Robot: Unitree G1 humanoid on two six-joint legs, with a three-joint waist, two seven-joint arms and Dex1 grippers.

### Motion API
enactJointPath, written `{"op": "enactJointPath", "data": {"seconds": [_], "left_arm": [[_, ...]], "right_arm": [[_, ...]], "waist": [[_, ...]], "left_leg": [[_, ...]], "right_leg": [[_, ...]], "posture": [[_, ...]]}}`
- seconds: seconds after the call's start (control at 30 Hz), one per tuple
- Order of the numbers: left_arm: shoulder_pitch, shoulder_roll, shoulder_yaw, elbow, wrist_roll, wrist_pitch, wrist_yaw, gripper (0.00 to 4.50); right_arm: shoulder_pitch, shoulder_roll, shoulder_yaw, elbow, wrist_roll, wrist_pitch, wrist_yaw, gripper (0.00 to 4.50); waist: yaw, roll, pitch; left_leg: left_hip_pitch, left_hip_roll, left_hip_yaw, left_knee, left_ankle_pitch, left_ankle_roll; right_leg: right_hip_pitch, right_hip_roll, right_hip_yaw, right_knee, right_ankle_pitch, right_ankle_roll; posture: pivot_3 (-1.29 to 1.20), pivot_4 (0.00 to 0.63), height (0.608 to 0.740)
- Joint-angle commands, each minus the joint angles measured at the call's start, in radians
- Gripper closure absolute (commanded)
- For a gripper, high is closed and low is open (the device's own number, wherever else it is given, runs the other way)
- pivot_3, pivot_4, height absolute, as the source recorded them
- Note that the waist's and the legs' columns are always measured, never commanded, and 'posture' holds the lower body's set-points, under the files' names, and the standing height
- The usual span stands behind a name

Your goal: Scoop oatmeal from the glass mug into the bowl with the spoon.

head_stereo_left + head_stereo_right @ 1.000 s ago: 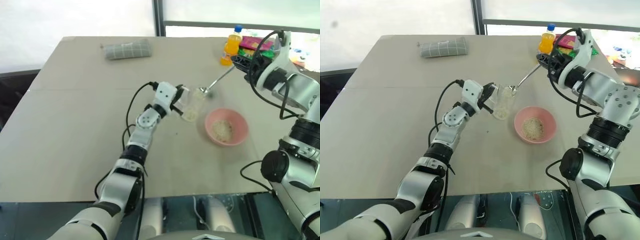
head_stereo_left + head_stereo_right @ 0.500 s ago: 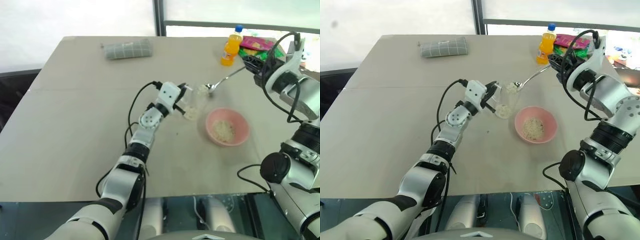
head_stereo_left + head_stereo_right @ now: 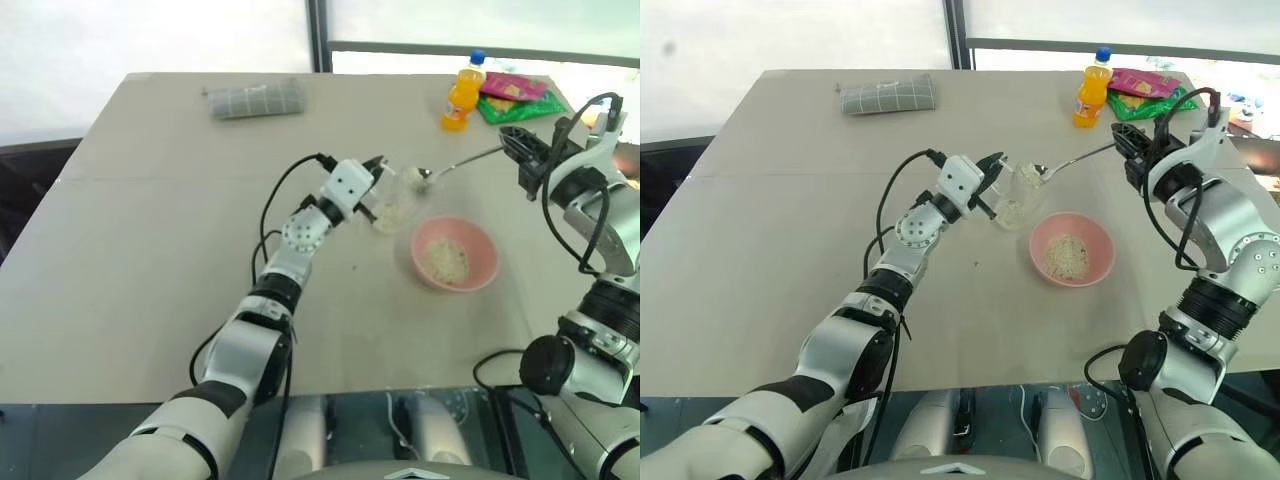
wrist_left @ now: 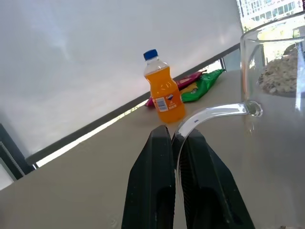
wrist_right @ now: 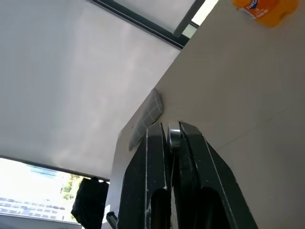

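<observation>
Spoon (image 3: 1072,160) is pinched at the handle end by the right gripper (image 3: 1127,143), fingers (image 5: 151,162) shut tight on the thin metal. Its small bowl carries a heap of oatmeal (image 3: 411,175) and hangs level just inside the mouth of the glass mug (image 3: 1012,200), so nothing spills, I'd guess. Left gripper (image 4: 172,138) is clamped on the mug's clear handle and holds the mug tipped toward the spoon side, probably to give the spoon an easier angle at the flakes left inside. Pink bowl (image 3: 1092,262) sits on the table (image 3: 790,250) just beside the mug, on the robot's right, with a patch of oatmeal in it already. Short carry from mug to bowl. Orange drink bottle (image 3: 1089,90) and snack packets (image 3: 1145,85) stand well back near the far edge; folded grey cloth (image 3: 887,95) far left.
</observation>
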Motion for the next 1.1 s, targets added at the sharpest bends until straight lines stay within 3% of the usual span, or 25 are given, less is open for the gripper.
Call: {"op": "enactJointPath", "data": {"seconds": [0.03,0.67,1.1], "left_arm": [[-0.049,0.014,-0.003,-0.006,0.029,-0.090,0.064,4.44],[-0.071,0.047,-0.083,0.064,0.178,-0.190,0.215,4.44],[-0.081,0.022,-0.038,0.128,0.113,-0.152,0.194,4.44]], "right_arm": [[0.041,-0.043,0.019,-0.073,0.079,-0.070,-0.033,4.50],[0.179,-0.144,0.157,-0.174,0.268,-0.300,-0.060,4.50],[0.341,-0.226,0.126,-0.335,0.407,-0.393,-0.083,4.50]], "waist": [[0.000,0.000,0.000],[0.007,0.000,0.000],[0.011,-0.001,0.000]], "left_leg": [[0.000,0.000,0.000,0.000,0.000,0.000],[0.000,0.000,0.000,0.000,0.000,0.000],[0.000,0.000,0.000,0.000,0.000,0.000]], "right_leg": [[0.000,0.000,0.000,0.000,0.000,0.000],[0.000,0.000,0.000,0.000,0.000,0.000],[0.000,0.000,0.000,0.000,0.000,0.000]], "posture": [[0.00,0.150,0.718],[0.00,0.150,0.718],[0.00,0.150,0.718]]}}
